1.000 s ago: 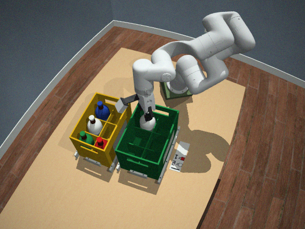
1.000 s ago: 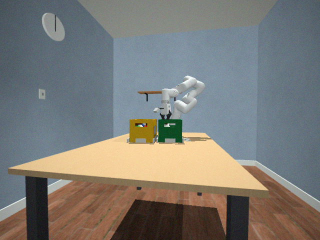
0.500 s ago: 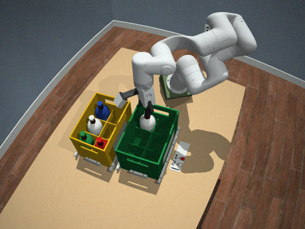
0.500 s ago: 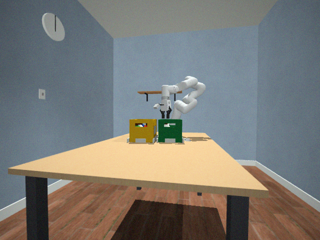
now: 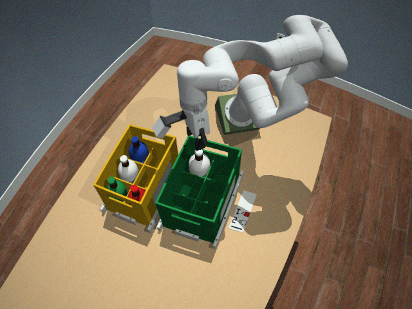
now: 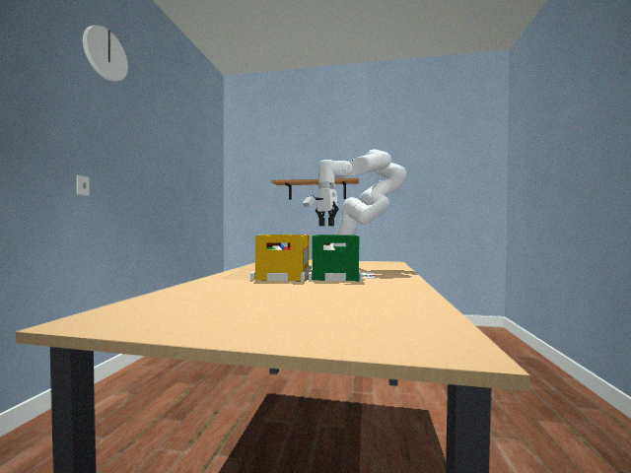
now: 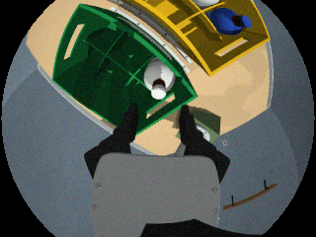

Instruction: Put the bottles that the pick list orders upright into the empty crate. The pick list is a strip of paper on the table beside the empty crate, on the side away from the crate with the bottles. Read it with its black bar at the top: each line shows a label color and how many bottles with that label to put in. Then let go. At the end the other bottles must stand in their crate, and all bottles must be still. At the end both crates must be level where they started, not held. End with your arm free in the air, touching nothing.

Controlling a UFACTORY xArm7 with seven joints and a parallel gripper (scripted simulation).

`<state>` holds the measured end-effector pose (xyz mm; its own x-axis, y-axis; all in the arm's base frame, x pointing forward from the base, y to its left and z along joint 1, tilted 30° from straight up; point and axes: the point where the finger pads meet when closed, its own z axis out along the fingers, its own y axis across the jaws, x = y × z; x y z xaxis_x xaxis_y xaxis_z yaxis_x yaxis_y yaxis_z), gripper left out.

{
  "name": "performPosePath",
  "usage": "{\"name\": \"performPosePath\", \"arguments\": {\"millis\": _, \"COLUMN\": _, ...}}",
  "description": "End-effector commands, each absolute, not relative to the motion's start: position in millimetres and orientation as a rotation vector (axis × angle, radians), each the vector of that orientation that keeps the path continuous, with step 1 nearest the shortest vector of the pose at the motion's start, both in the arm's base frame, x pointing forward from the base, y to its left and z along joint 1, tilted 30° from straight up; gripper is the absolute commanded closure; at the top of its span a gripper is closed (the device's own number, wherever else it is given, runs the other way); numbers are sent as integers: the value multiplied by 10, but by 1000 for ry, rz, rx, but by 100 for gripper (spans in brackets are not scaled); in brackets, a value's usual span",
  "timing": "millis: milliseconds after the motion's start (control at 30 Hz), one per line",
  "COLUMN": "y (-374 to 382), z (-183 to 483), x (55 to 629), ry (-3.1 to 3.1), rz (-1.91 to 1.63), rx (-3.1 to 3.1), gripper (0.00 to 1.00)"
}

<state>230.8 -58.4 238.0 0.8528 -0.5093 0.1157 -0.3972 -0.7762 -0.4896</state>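
A green crate (image 5: pixel 199 189) holds one white-label bottle (image 5: pixel 199 163) upright in its far-left cell; the bottle also shows in the wrist view (image 7: pixel 160 81). My gripper (image 5: pixel 200 142) is open and empty, raised above that bottle's cap, clear of it; it also shows above the green crate in the exterior view (image 6: pixel 325 219) and in the wrist view (image 7: pixel 158 121). The yellow crate (image 5: pixel 139 174) holds a blue bottle (image 5: pixel 138 150), a white bottle (image 5: pixel 127 168), a green bottle (image 5: pixel 116 186) and a red bottle (image 5: pixel 135 192). The pick list (image 5: pixel 243 211) lies right of the green crate, showing a red and a white swatch.
The arm's green base (image 5: pixel 236 114) stands behind the crates. Grey brackets (image 5: pixel 186 234) hold both crates' feet. A shelf (image 6: pixel 313 180) hangs on the back wall. The green crate's other cells are empty.
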Motion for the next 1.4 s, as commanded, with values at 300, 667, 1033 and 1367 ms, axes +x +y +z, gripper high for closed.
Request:
{"name": "performPosePath", "arguments": {"millis": 300, "y": -831, "z": 2442, "x": 2508, "ry": 667, "rz": -340, "rx": -2571, "gripper": 35}}
{"name": "performPosePath", "arguments": {"millis": 667, "y": -1162, "z": 2422, "x": 2815, "ry": 668, "rz": -341, "rx": -2571, "gripper": 35}}
{"name": "performPosePath", "arguments": {"millis": 1033, "y": -1492, "z": 2401, "x": 3120, "ry": 668, "rz": -341, "rx": -2571, "gripper": 35}}
{"name": "performPosePath", "arguments": {"millis": 1367, "y": -1860, "z": 2379, "x": 3460, "ry": 669, "rz": -341, "rx": -2571, "gripper": 35}}
